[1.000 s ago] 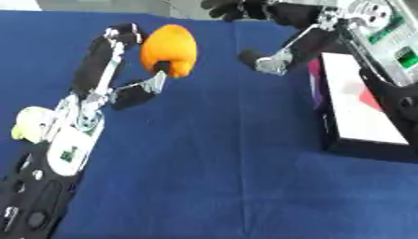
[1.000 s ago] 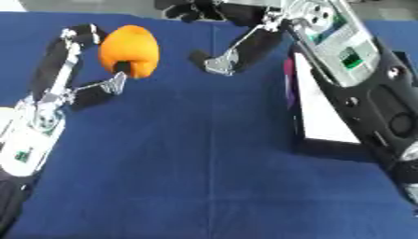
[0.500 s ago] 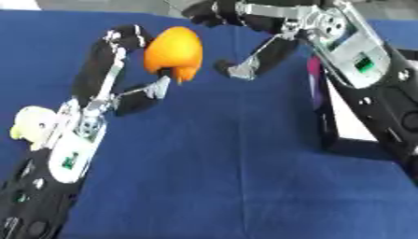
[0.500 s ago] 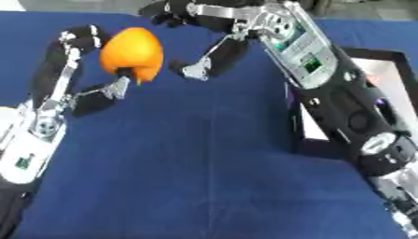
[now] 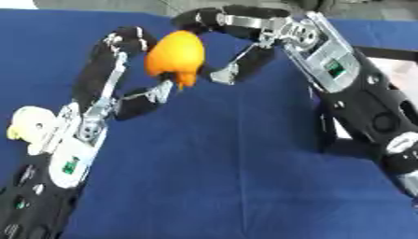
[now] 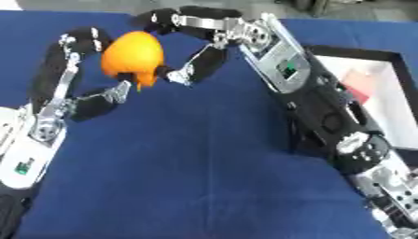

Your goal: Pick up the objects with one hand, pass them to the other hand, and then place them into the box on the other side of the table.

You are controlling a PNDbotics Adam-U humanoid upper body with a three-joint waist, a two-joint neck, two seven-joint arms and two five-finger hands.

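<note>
The left hand (image 5: 122, 70) is pinching the orange object (image 5: 174, 55) above the blue tabletop (image 5: 220, 177); at its three o'clock, the right hand (image 5: 233, 42) is curling around it without gripping. Handover underway; next, the white box (image 6: 392, 107), far right.

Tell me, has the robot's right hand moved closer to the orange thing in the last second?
Yes. The right hand has swung left, away from the box, to the orange object held by the left hand.

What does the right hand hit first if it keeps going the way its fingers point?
Most likely the orange rounded fruit-like object held by the left hand. The right hand reaches leftward with curved fingers and thumb bracketing it already; whether they touch is unclear.
</note>
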